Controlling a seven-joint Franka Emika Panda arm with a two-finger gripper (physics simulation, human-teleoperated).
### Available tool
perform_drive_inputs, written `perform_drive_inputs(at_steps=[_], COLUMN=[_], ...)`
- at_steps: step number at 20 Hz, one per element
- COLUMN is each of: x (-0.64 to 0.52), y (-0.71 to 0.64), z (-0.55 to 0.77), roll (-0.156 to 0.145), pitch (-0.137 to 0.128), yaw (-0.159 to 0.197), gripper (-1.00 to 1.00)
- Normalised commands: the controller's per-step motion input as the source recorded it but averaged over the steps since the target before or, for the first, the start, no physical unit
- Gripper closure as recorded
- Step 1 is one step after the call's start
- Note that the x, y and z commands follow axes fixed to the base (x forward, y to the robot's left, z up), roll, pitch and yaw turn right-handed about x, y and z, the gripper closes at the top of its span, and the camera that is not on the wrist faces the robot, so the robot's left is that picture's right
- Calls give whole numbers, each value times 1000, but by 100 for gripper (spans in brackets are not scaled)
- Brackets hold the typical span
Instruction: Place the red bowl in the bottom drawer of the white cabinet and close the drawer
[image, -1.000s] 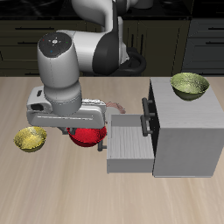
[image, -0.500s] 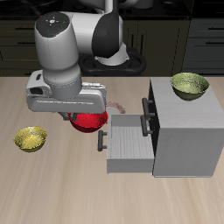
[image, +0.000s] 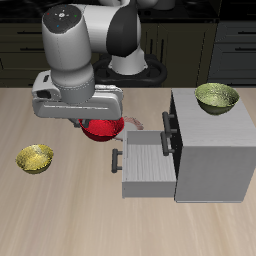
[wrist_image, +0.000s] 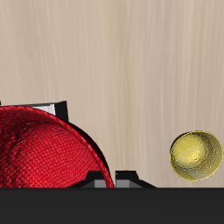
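Observation:
The red bowl (image: 102, 128) hangs under my gripper (image: 97, 122), lifted off the table, beside the open bottom drawer (image: 146, 166) of the white cabinet (image: 212, 150). The gripper is shut on the bowl's rim. In the wrist view the red bowl (wrist_image: 44, 149) fills much of the frame, with a fingertip (wrist_image: 127, 178) against its edge. The drawer is pulled out toward the bowl, its tray empty, its dark bar handle (image: 118, 163) at the front.
An olive-green bowl (image: 217, 97) sits on the cabinet's top. A yellow bowl (image: 35, 158) lies on the table, farther from the cabinet than the gripper; it also shows in the wrist view (wrist_image: 195, 155). The upper drawers' handles (image: 167, 131) face the gripper.
My gripper has risen with the red bowl, lifting it off the table, and has shifted slightly toward the cabinet. The drawer and the other bowls have not moved.

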Motion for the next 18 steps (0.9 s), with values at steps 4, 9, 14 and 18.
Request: perform_drive_inputs(at_steps=[4,9,14,18], x=[-200,-229,-59,5], y=[273,456,294,-5], z=[36,110,44,1], roll=[6,83,53,0], pitch=[-7,-24,-14,0], yaw=[13,30,22,0], gripper=[100,100,100,100])
